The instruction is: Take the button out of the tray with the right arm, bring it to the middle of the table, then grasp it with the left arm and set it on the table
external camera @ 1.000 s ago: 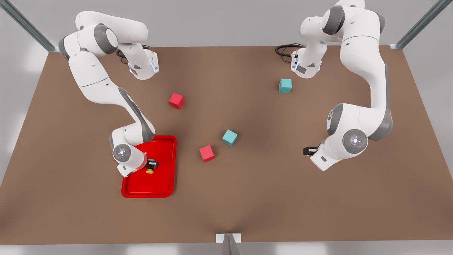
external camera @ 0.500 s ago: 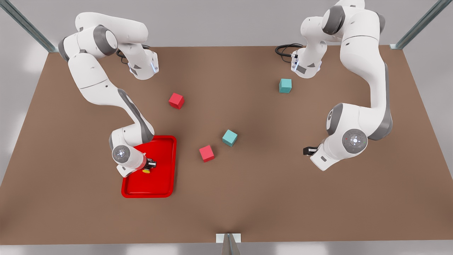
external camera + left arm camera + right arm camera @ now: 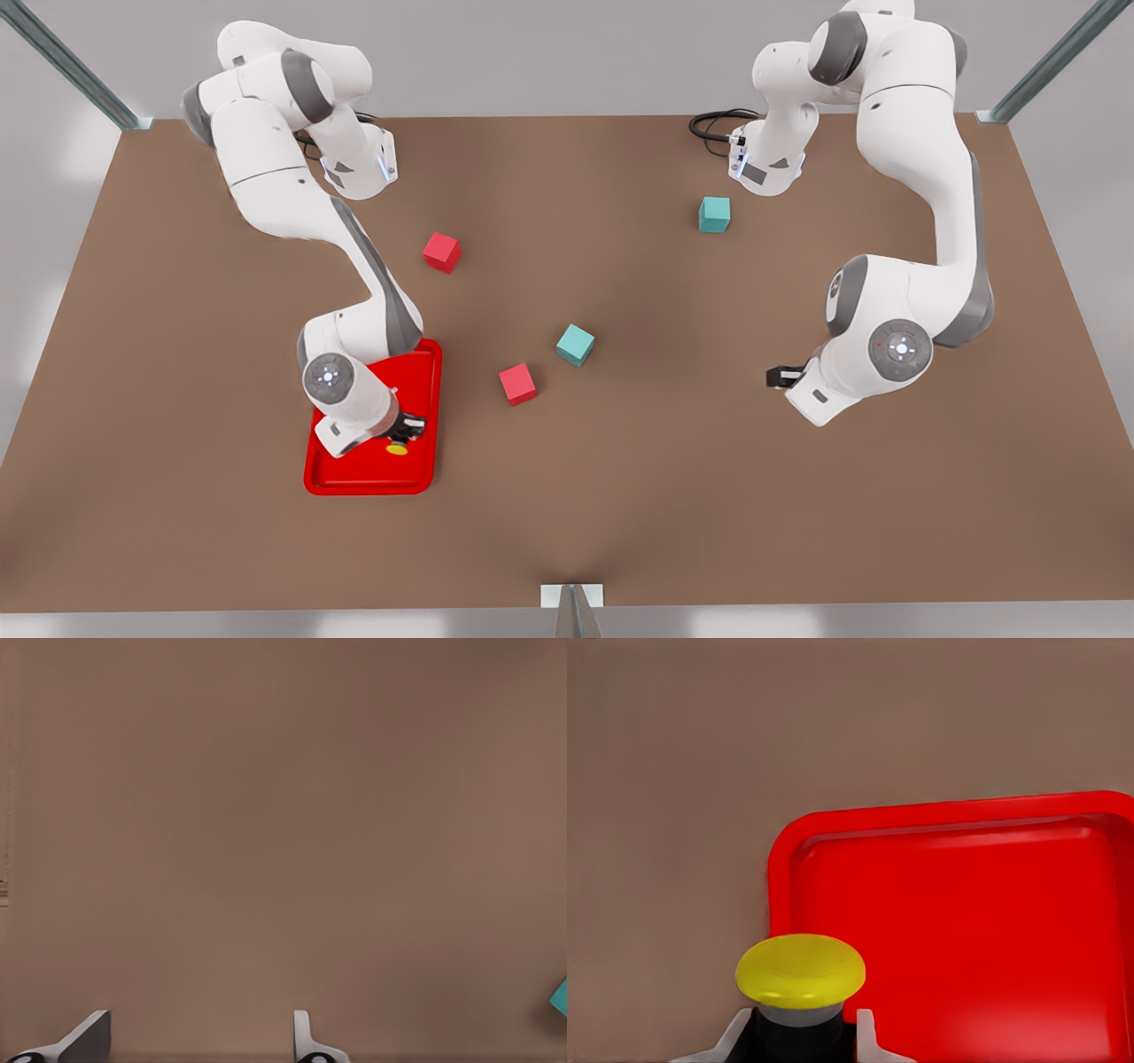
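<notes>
Our right claw (image 3: 404, 432) is clamped on the yellow-capped button (image 3: 397, 448), lifted above the red tray (image 3: 416, 372) to clear its rim, while our left claw (image 3: 778, 377), fingers parted and empty, waits over bare desk (image 3: 620, 496) well apart from the tray.

Between the tray (image 3: 423, 363) and the table's (image 3: 620, 496) middle, a red cube (image 3: 517, 384) and a teal cube (image 3: 575, 345) stand close together. Bare tabletop lies open nearer the front edge, toward the left gripper (image 3: 776, 377).
</notes>
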Robot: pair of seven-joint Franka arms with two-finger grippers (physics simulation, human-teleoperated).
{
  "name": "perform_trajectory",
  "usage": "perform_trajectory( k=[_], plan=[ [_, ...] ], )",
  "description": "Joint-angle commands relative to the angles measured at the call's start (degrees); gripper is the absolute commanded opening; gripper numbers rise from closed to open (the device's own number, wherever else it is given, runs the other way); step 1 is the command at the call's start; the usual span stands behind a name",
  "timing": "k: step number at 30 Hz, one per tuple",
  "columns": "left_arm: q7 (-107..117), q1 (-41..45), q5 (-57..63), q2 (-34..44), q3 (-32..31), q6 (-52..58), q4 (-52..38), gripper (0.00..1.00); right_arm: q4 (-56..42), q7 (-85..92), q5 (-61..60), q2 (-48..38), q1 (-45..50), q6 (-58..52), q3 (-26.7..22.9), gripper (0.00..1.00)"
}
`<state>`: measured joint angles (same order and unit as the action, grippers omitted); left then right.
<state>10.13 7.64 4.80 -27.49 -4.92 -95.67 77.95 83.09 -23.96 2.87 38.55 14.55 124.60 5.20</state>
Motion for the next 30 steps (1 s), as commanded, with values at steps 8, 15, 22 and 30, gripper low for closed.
perform_trajectory(
  k=[8,15,22,30],
  plan=[
    [0.06,-0.87,0.38,1.12,0.44,1.81,0.45,1.00,-19.71,-16.20,-26.43,13.30,29.03,-14.30,-20.67,0.42],
    [-0.11,-2.80,0.47,1.38,0.53,2.33,0.36,1.00,-36.77,-20.51,-35.65,27.90,32.82,-1.12,-22.42,0.44],
    [-0.11,-3.33,2.05,1.38,0.53,2.60,0.36,1.00,-41.08,-20.16,-38.99,33.79,32.64,16.90,-16.62,0.44],
    [-0.03,-3.24,2.05,1.30,0.53,2.51,0.36,1.00,-41.16,-22.44,-39.08,36.42,34.23,23.59,-13.81,1.00]
  ],
)
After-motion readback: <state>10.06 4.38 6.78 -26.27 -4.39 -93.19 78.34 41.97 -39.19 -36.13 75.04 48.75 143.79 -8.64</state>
